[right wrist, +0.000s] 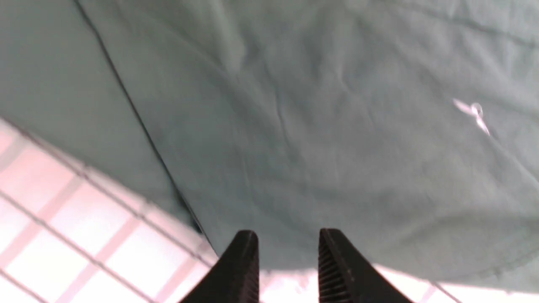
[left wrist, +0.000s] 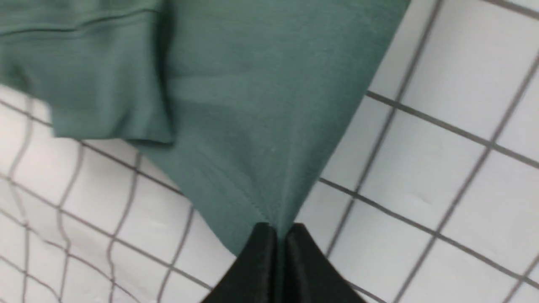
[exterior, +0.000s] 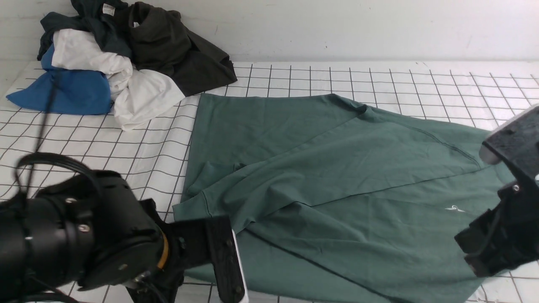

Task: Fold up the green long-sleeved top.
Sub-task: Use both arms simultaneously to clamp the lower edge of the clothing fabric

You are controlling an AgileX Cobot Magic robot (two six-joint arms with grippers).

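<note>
Your green long-sleeved top (exterior: 337,176) lies spread over the centre and right of the front view on the checked table cover (exterior: 126,143), with a sleeve laid slantwise across the body and the small white logo (exterior: 454,208) at the right.

Your left gripper (left wrist: 278,230), at the lower left of the front view, is closed tight on the very tip of a cloth corner. That bite looks thin to me, so a quick lift could pull the cloth free.

Your right gripper (right wrist: 288,240) hovers well above the top's near edge, at the chest end, with its jaws partly apart. No cloth lies between them. If you lift before that side clamps, only the left corner rises and the top likely drags askew, spilling the sleeve.

Mind the pile of other clothes (exterior: 126,63) in the upper left, which a long sweep could snag.
</note>
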